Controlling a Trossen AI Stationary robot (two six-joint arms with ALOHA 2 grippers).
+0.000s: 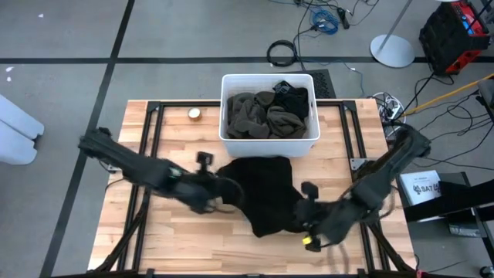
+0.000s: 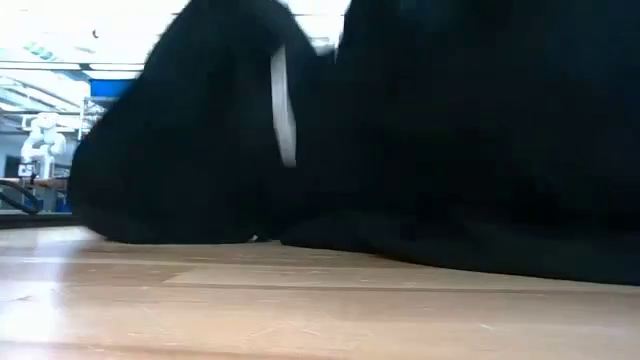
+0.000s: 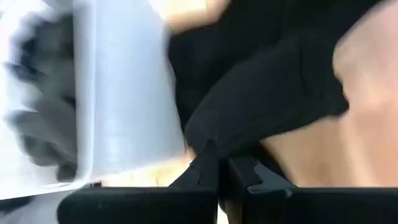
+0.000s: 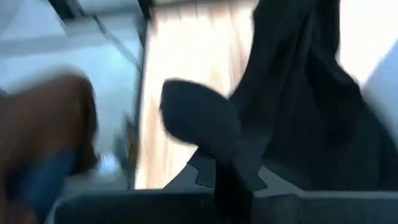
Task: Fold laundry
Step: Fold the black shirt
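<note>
High view: black garment (image 1: 265,193) is held up between the two grippers over the wooden surface (image 1: 177,247), just in front of the white bin (image 1: 231,143), which is the landmark. Bin sits at the far middle of the surface and holds olive-grey cloth (image 1: 258,114) plus some black cloth (image 1: 296,99) in its far right corner. Small round gold object (image 1: 194,114) sits on the surface just left of the bin.

Left gripper (image 1: 224,193) is in front of the bin and a bit left of it, at the black garment's left edge, jaws together and pinching a fold of that garment; left wrist view shows the dark fingers (image 3: 208,171) closed on black cloth (image 3: 261,106), bin wall (image 3: 124,93) close by.

Right gripper (image 1: 309,232) is further out from the bin, toward the front right, at the garment's near right corner. Jaws together; right wrist view shows black cloth (image 4: 298,93) bunched right at the fingers (image 4: 227,168), so it looks clamped on the same garment, though the picture is blurred.

Low view: black garment (image 2: 400,130) fills almost everything, hanging down to the surface (image 2: 300,310), with a pale strip (image 2: 283,105) showing in a fold. Room behind is visible only at the left and through a gap at the top middle.
</note>
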